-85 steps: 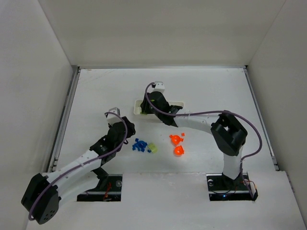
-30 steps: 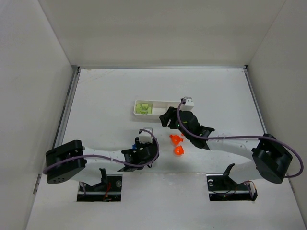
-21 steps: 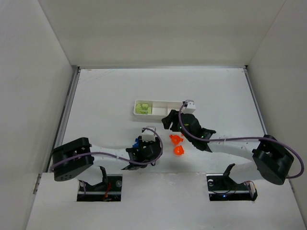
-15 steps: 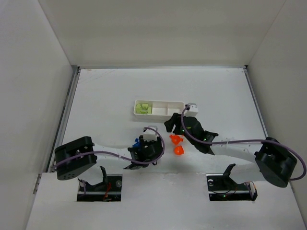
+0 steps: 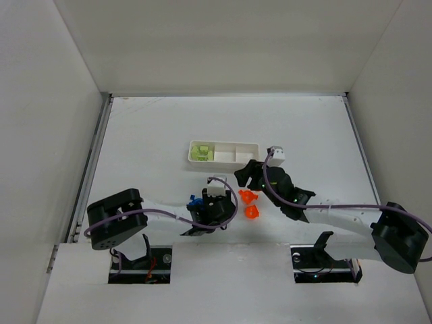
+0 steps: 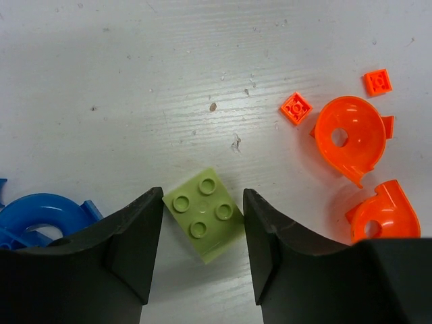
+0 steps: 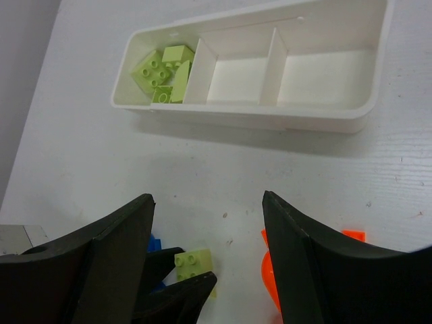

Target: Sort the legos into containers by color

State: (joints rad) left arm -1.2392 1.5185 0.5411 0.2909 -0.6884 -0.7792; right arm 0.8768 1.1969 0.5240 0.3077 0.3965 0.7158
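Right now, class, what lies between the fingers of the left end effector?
A green four-stud brick, flat on the table, sits inside the left end effector; the left wrist view shows it.

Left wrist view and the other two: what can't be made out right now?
- Blue legos: left wrist, cut off by a finger of the left tool and the frame edge; top view, mostly under that tool.
- Green brick: left wrist, finger contact unclear.
- Orange legos: right wrist, mostly behind a finger of the right tool and the bottom edge.
- Green legos in the tray: top view, too small to count.
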